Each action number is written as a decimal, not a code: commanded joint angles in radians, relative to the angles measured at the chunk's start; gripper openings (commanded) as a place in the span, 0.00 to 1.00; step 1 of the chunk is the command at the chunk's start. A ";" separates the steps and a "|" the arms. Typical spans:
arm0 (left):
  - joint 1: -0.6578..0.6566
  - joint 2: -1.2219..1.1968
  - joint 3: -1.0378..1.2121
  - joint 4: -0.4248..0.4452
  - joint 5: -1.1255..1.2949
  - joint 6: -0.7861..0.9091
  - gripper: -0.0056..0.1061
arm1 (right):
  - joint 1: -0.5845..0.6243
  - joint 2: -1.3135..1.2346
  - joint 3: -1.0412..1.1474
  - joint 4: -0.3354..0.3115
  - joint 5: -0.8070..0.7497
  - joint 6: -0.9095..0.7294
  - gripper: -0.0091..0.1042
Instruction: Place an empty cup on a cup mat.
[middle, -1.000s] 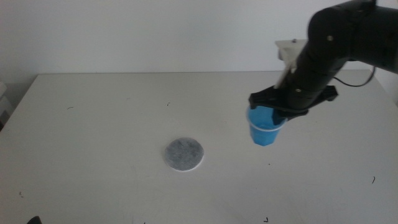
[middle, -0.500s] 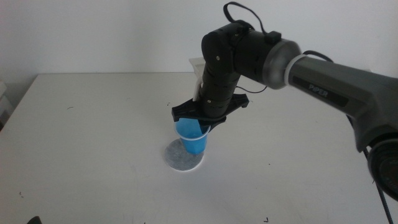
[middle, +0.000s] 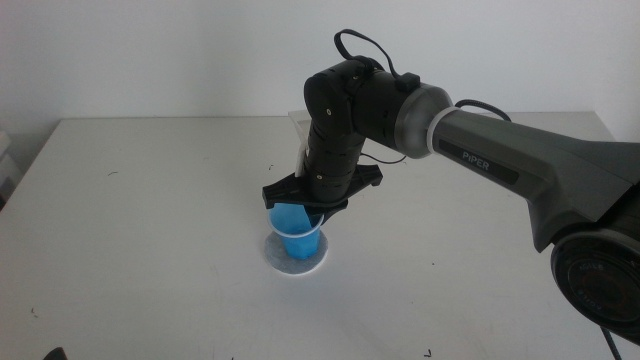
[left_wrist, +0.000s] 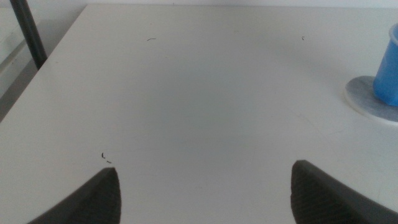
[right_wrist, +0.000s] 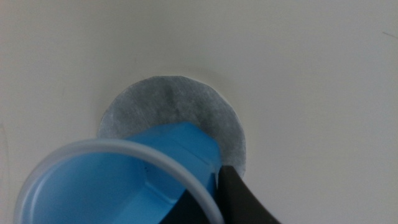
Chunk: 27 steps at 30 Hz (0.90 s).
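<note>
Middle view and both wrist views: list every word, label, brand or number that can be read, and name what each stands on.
"PIPER": pale letters on the grey forearm link of the right arm, middle view.
The cup, the cup mat and the table carry no text.
The left wrist view and the right wrist view show no writing.

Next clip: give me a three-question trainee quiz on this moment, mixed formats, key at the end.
1. True or false: the blue cup stands over the grey cup mat.
2. Which claw grips the cup? A) left claw B) right claw C) neither
3. Fill in: seen from the right wrist, the cup's inside looks ____.

Key: 1 true; 2 B, its jaws closed on the rim while the left claw waits open, low over bare table; 3 empty.
</note>
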 joint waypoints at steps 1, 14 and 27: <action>0.001 -0.003 -0.006 0.000 -0.067 -0.011 0.99 | 0.001 -0.065 -0.034 -0.016 -0.014 -0.032 0.08; 0.001 -0.003 -0.006 0.000 -0.067 -0.011 0.99 | -0.001 -0.084 -0.034 -0.009 -0.010 -0.031 0.51; 0.001 -0.003 -0.006 0.000 -0.067 -0.011 0.99 | -0.133 -0.463 0.148 -0.077 0.016 -0.025 0.68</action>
